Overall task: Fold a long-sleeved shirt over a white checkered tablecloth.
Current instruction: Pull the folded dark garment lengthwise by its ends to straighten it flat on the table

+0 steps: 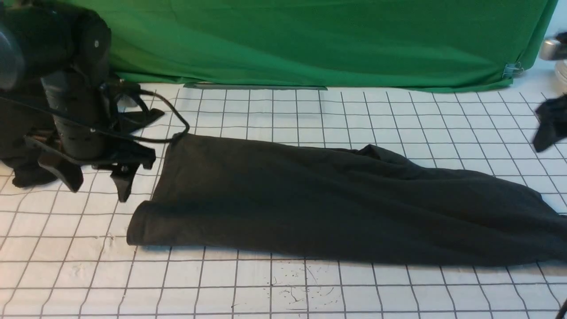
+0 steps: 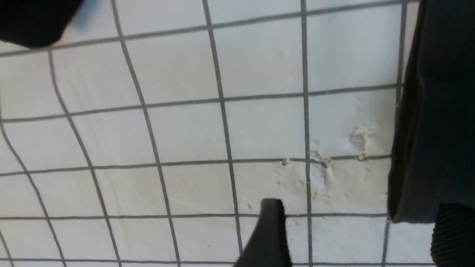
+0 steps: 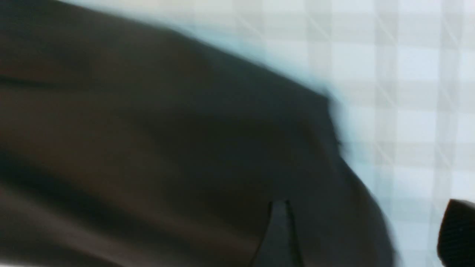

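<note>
The long-sleeved shirt (image 1: 336, 199) lies folded into a long dark band across the white checkered tablecloth (image 1: 274, 110), its right end running off the picture. My left gripper (image 1: 97, 181) hangs open just left of the shirt's left end. In the left wrist view, my left gripper (image 2: 362, 213) has bare tablecloth (image 2: 185, 129) between its fingers, and the shirt's corner (image 2: 434, 129) lies beside one finger. The right wrist view is blurred. It shows my right gripper (image 3: 365, 211) open above the shirt's edge (image 3: 167, 148), with nothing between the fingers.
A green backdrop (image 1: 310, 44) closes off the far side, with a metal clip (image 1: 513, 69) at its right corner. A dark blurred shape (image 1: 549, 124) sits at the right edge. Another dark lump (image 1: 26, 177) lies under the left arm. The tablecloth is scuffed near the shirt's corner (image 2: 356, 137).
</note>
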`<control>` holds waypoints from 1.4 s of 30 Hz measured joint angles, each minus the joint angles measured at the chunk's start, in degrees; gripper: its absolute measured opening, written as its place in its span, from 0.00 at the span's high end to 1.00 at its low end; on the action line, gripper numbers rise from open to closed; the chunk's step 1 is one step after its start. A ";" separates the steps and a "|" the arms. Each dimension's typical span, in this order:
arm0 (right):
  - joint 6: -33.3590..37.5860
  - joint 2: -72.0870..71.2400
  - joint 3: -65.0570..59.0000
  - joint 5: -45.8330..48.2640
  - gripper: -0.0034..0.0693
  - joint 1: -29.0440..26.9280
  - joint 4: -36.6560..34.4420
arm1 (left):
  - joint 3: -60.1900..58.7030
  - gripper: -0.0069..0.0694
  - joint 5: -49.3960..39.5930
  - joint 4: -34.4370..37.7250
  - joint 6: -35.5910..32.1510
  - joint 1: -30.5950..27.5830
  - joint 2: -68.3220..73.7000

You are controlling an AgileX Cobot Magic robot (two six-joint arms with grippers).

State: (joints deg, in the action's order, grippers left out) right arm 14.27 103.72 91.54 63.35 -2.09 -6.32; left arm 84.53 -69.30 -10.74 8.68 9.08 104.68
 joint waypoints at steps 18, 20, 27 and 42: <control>14.96 18.13 4.12 -12.80 0.25 17.44 -3.37 | 2.41 0.68 2.56 13.50 -4.19 0.45 -0.41; 14.22 18.30 4.12 -12.39 0.34 17.44 -3.30 | 2.41 0.73 2.56 13.89 -4.21 0.45 -0.41; 13.75 18.30 4.57 -12.03 0.90 17.44 -3.19 | 2.41 0.77 2.56 14.29 -4.21 0.45 -0.41; 13.20 20.00 8.80 -18.00 0.92 17.44 0.42 | 2.41 0.77 2.38 14.47 -4.33 0.45 -0.41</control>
State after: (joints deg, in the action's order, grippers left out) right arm 27.47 123.72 100.34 45.35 15.35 -5.90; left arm 86.94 -66.93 3.73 4.36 9.53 104.28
